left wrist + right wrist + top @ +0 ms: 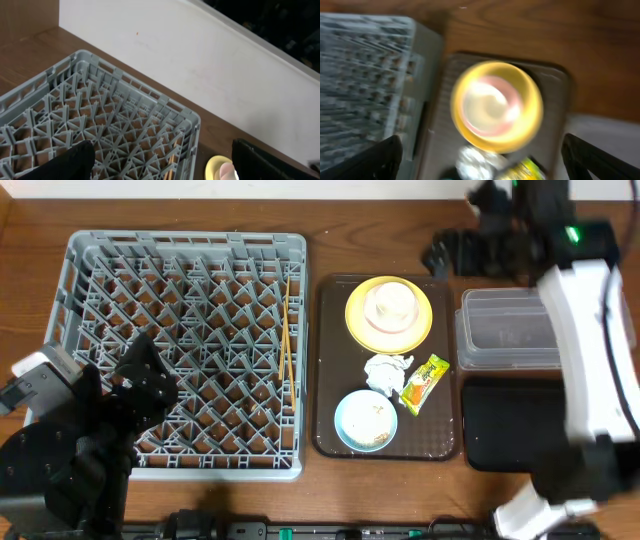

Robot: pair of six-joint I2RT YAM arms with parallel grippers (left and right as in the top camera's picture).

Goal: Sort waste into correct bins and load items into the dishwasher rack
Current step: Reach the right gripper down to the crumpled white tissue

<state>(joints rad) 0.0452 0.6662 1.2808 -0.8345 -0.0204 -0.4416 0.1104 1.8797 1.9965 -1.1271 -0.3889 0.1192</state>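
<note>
The grey dishwasher rack fills the left side, and it also shows in the left wrist view. The wooden chopsticks lie in it along its right edge. A yellow plate holds a white cup; the plate is blurred in the right wrist view. A crumpled napkin, a yellow-green wrapper and a light-blue bowl with food scraps lie in front of the plate. My left gripper is open and empty over the rack. My right gripper is open and empty above the plate.
The plate, napkin, wrapper and bowl sit on a dark brown serving tray. A clear tub and a black tray stand to its right, partly under my right arm. A white wall runs behind the table.
</note>
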